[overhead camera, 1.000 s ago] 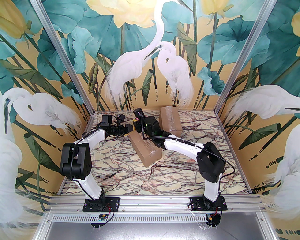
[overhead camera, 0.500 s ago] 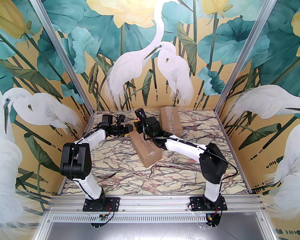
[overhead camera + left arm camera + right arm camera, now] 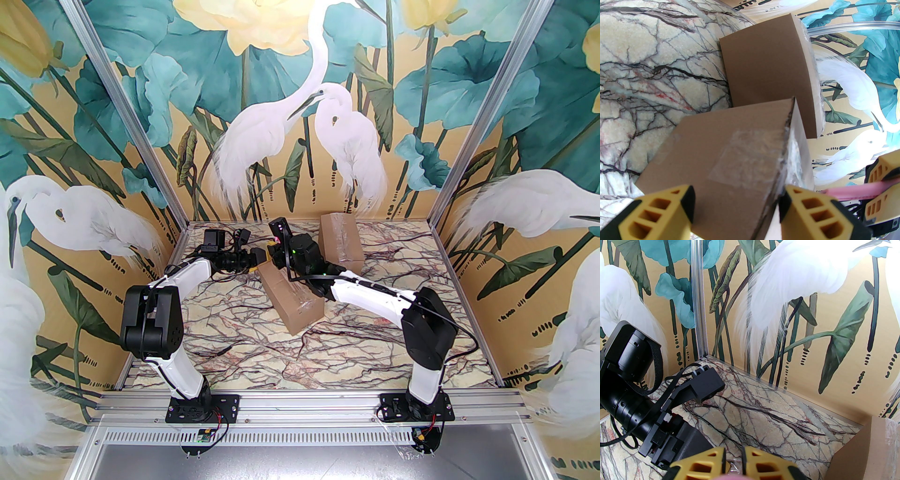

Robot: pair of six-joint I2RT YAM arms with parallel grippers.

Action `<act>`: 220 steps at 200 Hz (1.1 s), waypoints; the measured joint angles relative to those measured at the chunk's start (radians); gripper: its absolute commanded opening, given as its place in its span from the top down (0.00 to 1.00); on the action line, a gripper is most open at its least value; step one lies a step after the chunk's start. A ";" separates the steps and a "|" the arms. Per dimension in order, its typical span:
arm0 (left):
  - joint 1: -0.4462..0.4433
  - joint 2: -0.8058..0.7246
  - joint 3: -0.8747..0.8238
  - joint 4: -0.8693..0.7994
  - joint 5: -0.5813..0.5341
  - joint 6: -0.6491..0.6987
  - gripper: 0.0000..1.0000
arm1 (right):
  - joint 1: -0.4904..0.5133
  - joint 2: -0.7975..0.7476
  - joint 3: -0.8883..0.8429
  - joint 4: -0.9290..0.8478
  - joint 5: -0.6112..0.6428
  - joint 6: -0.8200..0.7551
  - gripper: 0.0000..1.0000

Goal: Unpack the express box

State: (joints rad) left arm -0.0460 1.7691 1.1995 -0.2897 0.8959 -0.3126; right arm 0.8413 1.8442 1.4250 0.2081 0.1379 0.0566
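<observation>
The left hand (image 3: 737,191) clamps the taped end of the near express box (image 3: 731,150) on the bench (image 3: 635,70), while the right hand (image 3: 733,452) pinches a pink bar (image 3: 848,192) beside it.

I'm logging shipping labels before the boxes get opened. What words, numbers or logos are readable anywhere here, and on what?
No readable text anywhere.
near cardboard box: plain faces, clear tape, no label.
far cardboard box: plain, no label.
pink tool in the right gripper: no marking visible.
small circuit board at the near edge: too small to read.
</observation>
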 measured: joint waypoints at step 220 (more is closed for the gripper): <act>-0.002 -0.029 -0.028 0.026 -0.038 -0.044 0.42 | 0.017 -0.100 -0.064 -0.108 0.024 0.026 1.00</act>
State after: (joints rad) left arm -0.0475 1.7401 1.1713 -0.2642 0.8577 -0.3569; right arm 0.8585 1.7439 1.3609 0.0998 0.1619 0.0830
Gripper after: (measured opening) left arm 0.581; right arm 0.179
